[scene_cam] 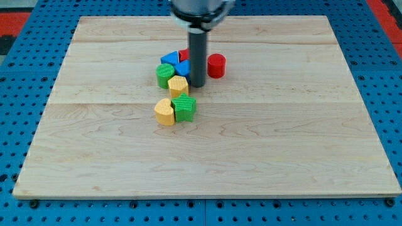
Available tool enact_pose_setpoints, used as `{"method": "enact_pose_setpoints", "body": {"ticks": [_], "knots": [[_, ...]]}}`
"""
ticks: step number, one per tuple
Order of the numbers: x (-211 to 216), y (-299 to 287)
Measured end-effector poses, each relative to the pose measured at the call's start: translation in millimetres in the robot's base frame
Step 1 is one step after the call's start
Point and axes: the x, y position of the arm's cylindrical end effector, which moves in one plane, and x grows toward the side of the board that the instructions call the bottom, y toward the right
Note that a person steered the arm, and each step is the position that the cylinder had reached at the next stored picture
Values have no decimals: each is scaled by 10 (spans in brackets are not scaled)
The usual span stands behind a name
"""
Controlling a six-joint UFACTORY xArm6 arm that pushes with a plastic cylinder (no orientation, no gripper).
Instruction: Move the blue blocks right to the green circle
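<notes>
My tip (197,85), a bare rod holding nothing, sits just right of two blue blocks (174,63), which touch the green circle (165,75) at board centre. Advice: short, slow nudges; avoid the red cylinder (216,65).

blocked: blue blocks (176,63) hemmed by green circle (165,75), my tip (197,84) | open: board (301,125) right

Two blue blocks (173,61), two red (216,65), two green (165,75), two yellow (178,86), clustered around my tip (197,85).
</notes>
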Motion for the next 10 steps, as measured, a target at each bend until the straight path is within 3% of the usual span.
{"method": "enact_pose_setpoints", "body": {"ticks": [2,4,5,6,10], "knots": [[-161,-1070],[-294,-1360],[-849,-1203],[-1049,-916],[-728,-84]]}}
